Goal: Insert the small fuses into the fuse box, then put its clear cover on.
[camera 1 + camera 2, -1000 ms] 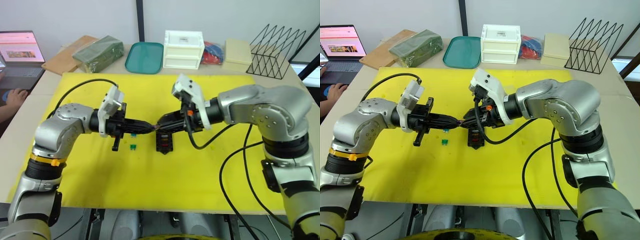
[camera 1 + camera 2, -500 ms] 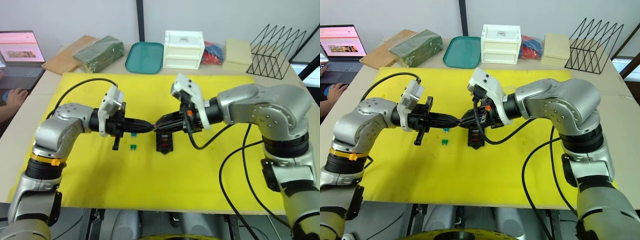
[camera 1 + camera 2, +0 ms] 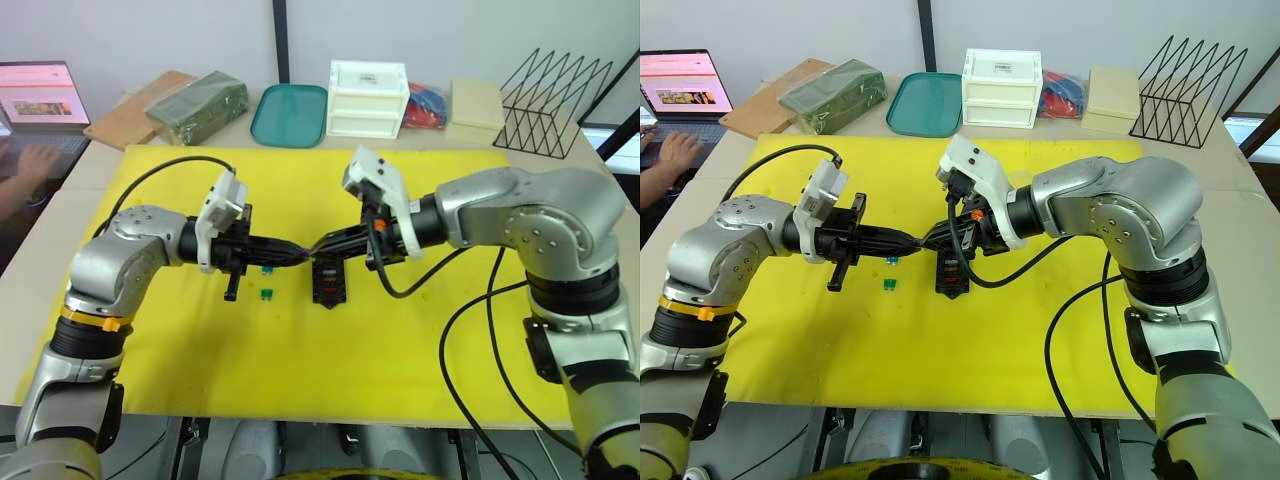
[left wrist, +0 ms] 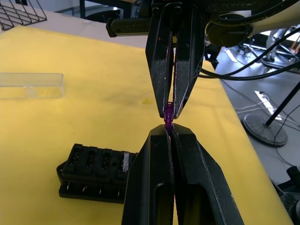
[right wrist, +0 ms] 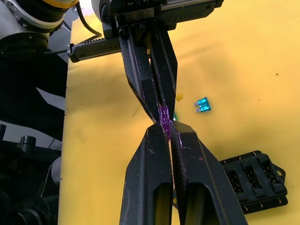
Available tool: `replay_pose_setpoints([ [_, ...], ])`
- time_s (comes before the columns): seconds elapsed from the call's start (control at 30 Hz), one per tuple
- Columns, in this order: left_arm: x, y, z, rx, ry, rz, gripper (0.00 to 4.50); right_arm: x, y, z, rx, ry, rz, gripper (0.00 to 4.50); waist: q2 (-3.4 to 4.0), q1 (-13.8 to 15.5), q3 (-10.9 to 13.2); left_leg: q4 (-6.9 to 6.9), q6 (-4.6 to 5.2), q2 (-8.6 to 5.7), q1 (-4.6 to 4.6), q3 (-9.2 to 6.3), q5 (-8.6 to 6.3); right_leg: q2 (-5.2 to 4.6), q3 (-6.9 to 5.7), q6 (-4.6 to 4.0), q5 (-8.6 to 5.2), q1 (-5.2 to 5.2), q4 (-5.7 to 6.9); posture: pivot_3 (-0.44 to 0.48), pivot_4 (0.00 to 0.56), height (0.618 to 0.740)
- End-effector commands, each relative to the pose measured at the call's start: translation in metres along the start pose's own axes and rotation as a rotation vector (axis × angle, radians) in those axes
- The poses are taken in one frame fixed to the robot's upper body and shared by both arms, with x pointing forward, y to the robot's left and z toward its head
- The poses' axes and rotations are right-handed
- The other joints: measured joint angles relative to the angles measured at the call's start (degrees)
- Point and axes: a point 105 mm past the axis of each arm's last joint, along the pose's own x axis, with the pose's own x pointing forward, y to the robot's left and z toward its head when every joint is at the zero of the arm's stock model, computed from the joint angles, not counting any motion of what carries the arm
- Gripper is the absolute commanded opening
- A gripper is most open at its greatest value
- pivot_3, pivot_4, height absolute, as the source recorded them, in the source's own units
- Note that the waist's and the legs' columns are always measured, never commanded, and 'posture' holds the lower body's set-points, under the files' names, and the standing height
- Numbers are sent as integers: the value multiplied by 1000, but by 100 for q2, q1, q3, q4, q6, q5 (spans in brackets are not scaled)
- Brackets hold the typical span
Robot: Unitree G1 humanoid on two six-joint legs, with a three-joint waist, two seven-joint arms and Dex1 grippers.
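Note:
My left gripper and right gripper meet tip to tip above the yellow mat. Both are shut on one purple small fuse, which the right wrist view also shows. The black fuse box lies on the mat just below the meeting tips, with some fuses in its slots. A teal fuse and a green fuse lie loose to its left. In the left wrist view the clear cover rests on the mat beyond the fuse box.
Along the back stand a teal tray, a white drawer box, a beige box, a wire rack and a green packet. A person's hand is at a laptop far left.
The person's hand has moved from the table edge up onto the laptop keyboard. Both grippers stay tip to tip on the purple fuse, the right one slightly higher.

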Motion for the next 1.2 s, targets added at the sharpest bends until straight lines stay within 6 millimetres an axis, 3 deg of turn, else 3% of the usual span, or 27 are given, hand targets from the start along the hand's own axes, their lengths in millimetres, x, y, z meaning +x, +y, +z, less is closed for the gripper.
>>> replay_pose_setpoints([
  [0.03,-1,11,-13,30,145,63,455,-2,0,8,-124,26,-32,0,0,-1,0,0,0,-1,0,0,0,0,0,0,0,0,-1,0,150,740],
  [0.1,-2,12,-23,60,204,64,989,-1,-5,4,-160,62,-55,0,1,-12,0,0,0,-2,1,0,0,1,0,0,0,1,-2,0,150,740],
  [0.23,1,17,-42,122,271,69,2481,7,-28,-7,-214,158,-126,0,1,-13,0,-3,0,-1,1,6,0,3,0,0,0,-3,-4,0,150,740],
  [0.4,6,25,-50,152,279,76,4366,12,-40,-19,-285,244,-136,0,1,10,0,-3,0,-1,-6,7,0,2,-1,-1,0,-7,-7,0,150,740],
  [0.67,17,33,-48,246,254,85,4457,15,-47,-26,-320,288,-134,0,1,13,0,-3,0,-1,-8,6,0,1,-1,-1,0,-9,-7,0,150,740],
  [1.2,20,33,-49,253,251,83,4457,18,-46,-32,-328,300,-127,0,1,16,0,-3,0,0,-7,6,0,1,-2,-1,0,-9,-4,0,150,740],
])
